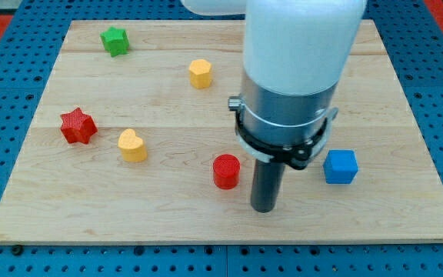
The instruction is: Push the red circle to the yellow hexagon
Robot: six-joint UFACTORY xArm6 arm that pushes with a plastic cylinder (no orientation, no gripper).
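Red circle (226,171), my tip (263,208) just right

high frontal view over board (206,223)

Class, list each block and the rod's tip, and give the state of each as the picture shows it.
red circle: upright, untouched, left of my tip.
my tip: on the board, apart from all blocks.
yellow hexagon: upright, alone.
yellow heart: free.
red star: free.
green star: free.
blue cube: free.
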